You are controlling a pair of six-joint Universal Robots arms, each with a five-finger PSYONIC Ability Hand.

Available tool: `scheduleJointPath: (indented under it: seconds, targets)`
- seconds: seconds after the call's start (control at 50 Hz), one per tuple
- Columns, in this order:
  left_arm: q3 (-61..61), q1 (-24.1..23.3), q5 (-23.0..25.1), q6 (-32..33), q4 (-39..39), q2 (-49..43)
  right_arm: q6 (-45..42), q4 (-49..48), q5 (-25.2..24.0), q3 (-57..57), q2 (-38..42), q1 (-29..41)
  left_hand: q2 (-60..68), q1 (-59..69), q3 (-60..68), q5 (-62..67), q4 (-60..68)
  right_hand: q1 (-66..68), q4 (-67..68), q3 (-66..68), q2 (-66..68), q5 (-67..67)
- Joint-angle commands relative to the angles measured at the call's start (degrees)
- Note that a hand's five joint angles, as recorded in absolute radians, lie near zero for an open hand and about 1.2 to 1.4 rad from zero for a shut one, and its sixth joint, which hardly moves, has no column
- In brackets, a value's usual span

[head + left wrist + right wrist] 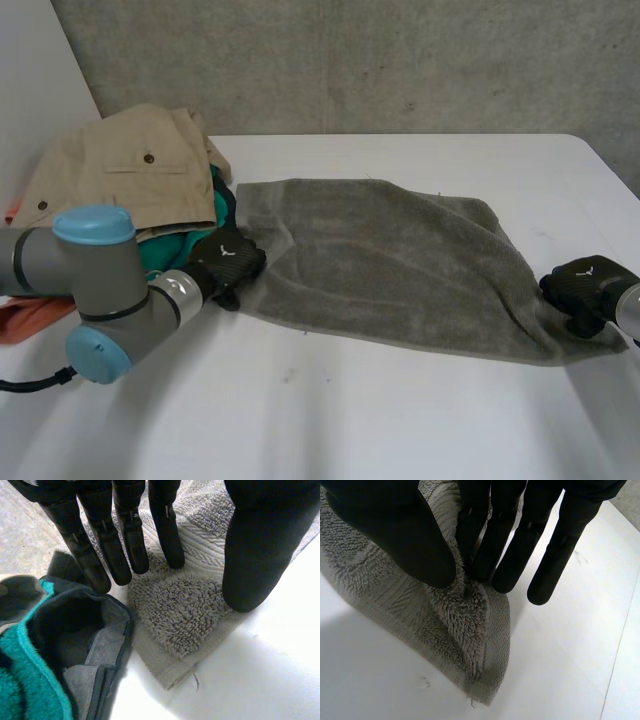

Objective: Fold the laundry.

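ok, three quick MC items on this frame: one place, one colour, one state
1. Where is the pile of clothes?
A) at the left end of the towel
B) at its right end
C) on its middle

2. What colour is the towel?
A) red
B) grey
C) yellow

3. What is the right hand doing?
A) open, clear of the towel
B) curled round a garment in the pile
C) pinching a towel corner

Key:
1 A: the head view shows the pile against the towel's left end.
2 B: the towel is grey in every view.
3 C: in the right wrist view the thumb and fingers squeeze a ridge of towel at its corner.
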Motion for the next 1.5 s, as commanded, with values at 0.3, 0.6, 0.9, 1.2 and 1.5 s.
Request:
scheduleJointPath:
  seconds: [0.3, 0.6, 0.9, 1.2, 1.5]
  targets:
    - [5.96, -0.81, -0.3, 0.03, 0.64, -3.97, -0.09, -0.36, 0.09, 0.35, 0.48, 0.0, 10.29, 9.86, 10.14, 10.86, 10.49, 16.41, 11.36, 11.79, 12.5, 12.83]
    - [8.16, -1.43, -0.47, 0.03, 6.1, -6.61, -0.09, -0.45, 0.09, 0.17, 1.01, 0.0, 26.25, 25.81, 26.09, 26.81, 26.44, 16.41, 11.36, 11.79, 12.5, 12.83]
    - [7.21, -2.3, -5.21, -1.11, 5.57, 0.82, -0.09, -0.01, 1.05, -1.14, -0.4, -0.44, 42.06, 41.63, 41.91, 42.63, 42.26, 16.41, 11.36, 11.79, 12.5, 12.83]
    - [-8.88, -2.04, -8.91, -8.41, -4.6, 45.48, -7.55, 14.05, 4.66, -13.8, -23.77, -4.22, 42.06, 41.63, 41.91, 42.63, 42.26, 16.41, 11.36, 11.79, 12.5, 12.83]
    - [6.62, -2.74, -14.62, -5.79, -8.06, 16.9, -8.26, 9.23, 12.82, -19.41, -6.66, 3.68, 42.06, 41.63, 41.91, 42.63, 42.26, 16.41, 11.36, 11.79, 12.5, 12.83]
